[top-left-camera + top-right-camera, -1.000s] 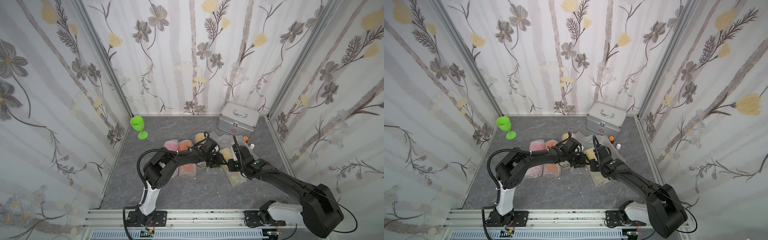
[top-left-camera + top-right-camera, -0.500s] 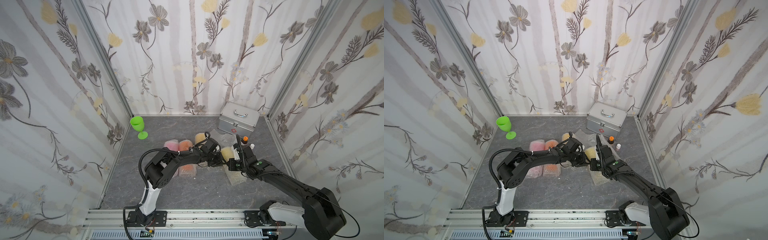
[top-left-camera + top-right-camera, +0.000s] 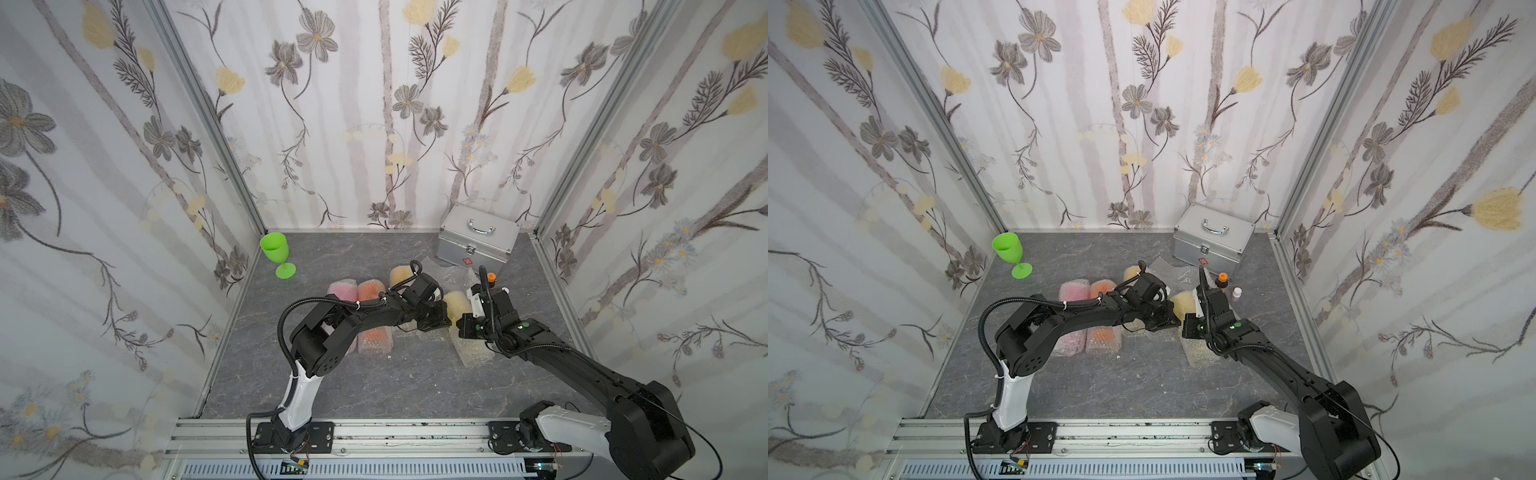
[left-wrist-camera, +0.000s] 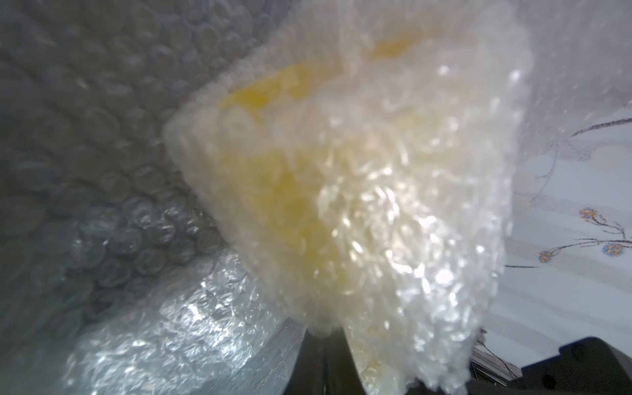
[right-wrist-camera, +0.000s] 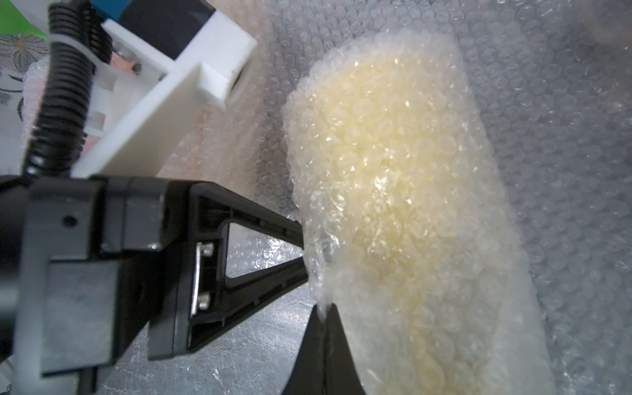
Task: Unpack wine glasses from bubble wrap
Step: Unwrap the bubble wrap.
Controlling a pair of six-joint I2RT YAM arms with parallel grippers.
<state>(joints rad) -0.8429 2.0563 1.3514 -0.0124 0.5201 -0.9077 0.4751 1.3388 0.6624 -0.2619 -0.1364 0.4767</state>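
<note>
Two end effectors meet on one bundle.

Tabletop (image 3: 374,386): grey, with a loose sheet of bubble wrap (image 5: 564,171) spread beneath and beyond both end effectors.

Yellow roll (image 5: 393,205): a yellow glass (image 4: 260,99) enclosed in wrap, lying directly ahead of both sets of tips and touching them.

Judged step: peeling the roll's outer flap. Recommended practice:
- Draw the two pinches apart slowly, across the roll.
- Keep the roll low over the tabletop so the glass cannot drop out.
- Confirm that only film is caught, not the glass.

Green glass (image 3: 275,249): upright and unwrapped, well apart from both end effectors.

Left end effector (image 5: 302,261): jaws closed to a pinch on the roll's outer layer.

Right end effector (image 5: 323,316): jaws likewise closed on a fold of that layer, just beside the left.
</note>
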